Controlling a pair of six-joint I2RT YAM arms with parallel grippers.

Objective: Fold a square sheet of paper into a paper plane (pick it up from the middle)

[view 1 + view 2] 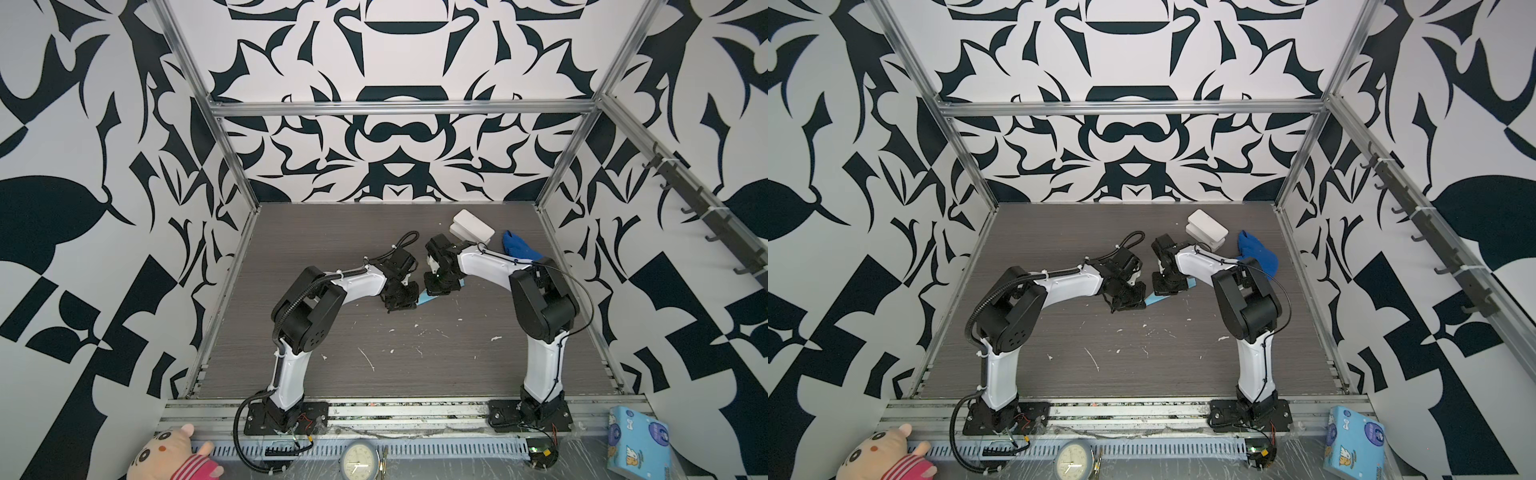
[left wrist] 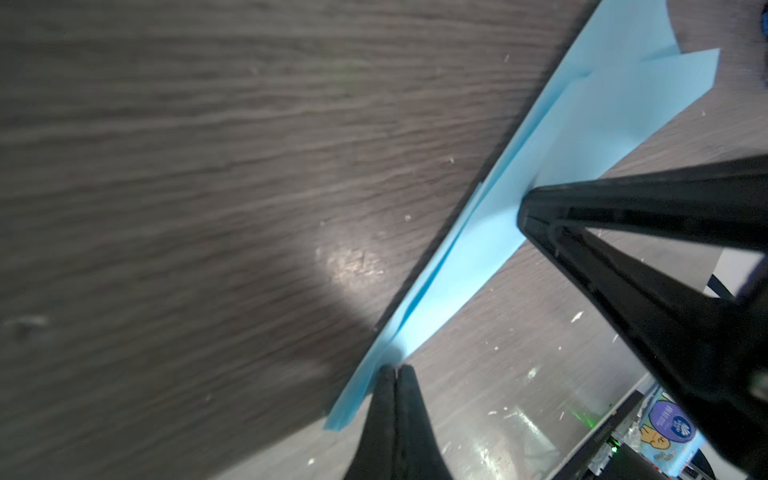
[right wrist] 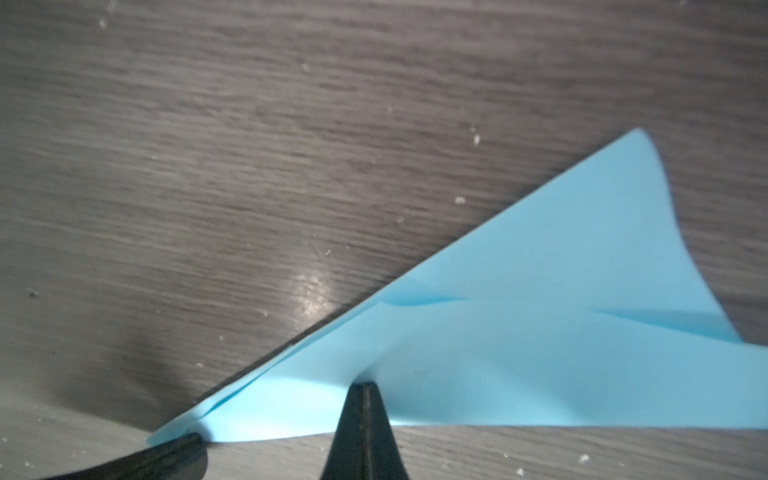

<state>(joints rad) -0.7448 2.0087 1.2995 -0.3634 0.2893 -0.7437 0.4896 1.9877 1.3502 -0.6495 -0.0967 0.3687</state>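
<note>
Both closed with nothing between the jaws, the left gripper [image 2: 395, 372] is pressing its tip on the plane [image 2: 582, 137] near its pointed nose, and the right gripper [image 3: 365, 388] is pressing farther back on the wing. Light blue and creased, the plane is lying at the middle of the table [image 1: 415, 353], its tail edge curling up.

Matte smooth paper plane [image 3: 540, 353]; tabletop [image 3: 249, 166] wood-grain w/ slight sheen.
</note>
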